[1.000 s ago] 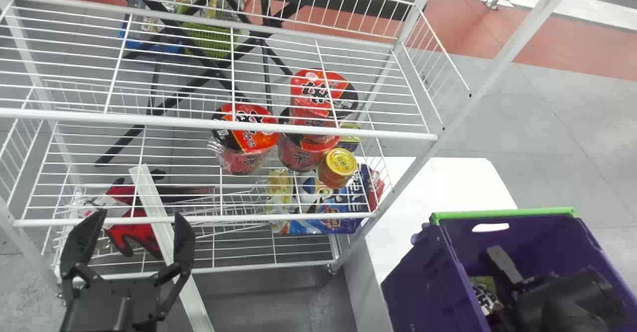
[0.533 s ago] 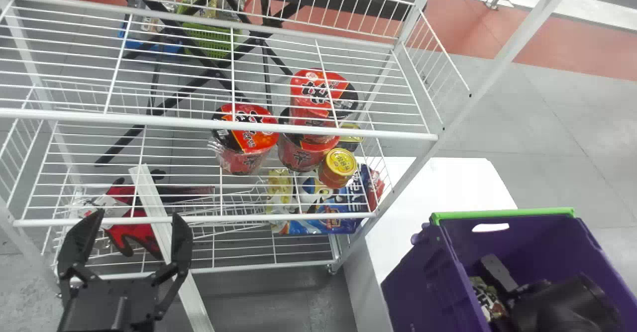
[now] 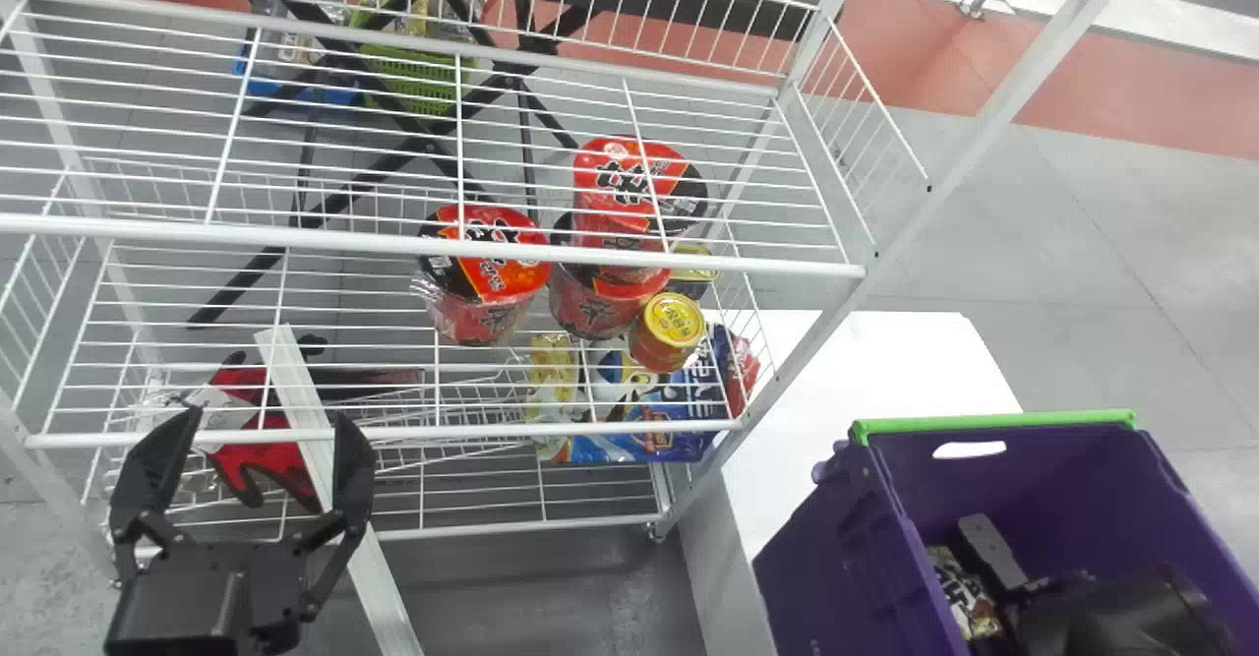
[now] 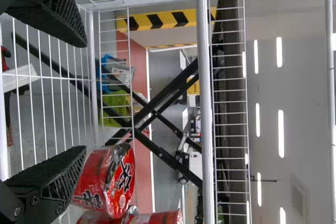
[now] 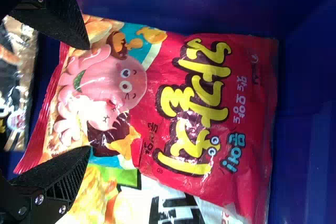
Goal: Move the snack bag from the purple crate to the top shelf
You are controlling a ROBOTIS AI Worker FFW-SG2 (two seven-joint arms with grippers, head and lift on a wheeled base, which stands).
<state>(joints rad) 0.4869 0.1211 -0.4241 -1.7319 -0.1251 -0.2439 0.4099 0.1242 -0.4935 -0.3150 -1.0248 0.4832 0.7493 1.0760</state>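
Both wide open, nothing gripped — right pincer [image 3: 1111,612] in purple crate [image 3: 836,567] over red snack bag [image 5: 173,108]; left pincer [image 3: 270,423] by wire rack [image 3: 443,431].

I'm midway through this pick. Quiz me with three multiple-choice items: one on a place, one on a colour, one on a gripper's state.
1. Where is the red, glossy snack bag with yellow lettering?
A) in the purple plastic crate with a green rim
B) on the top shelf
C) on the floor

2. What colour is the lid of the small round jar in front of the red noodle cups?
A) blue
B) white
C) yellow

3. How is the right gripper?
A) shut on the bag
B) open
C) shut, empty

1 A: the right wrist view shows it between the crate's dark walls.
2 C: the head view shows the yellow lid.
3 B: its black fingers stand wide apart over the bag.
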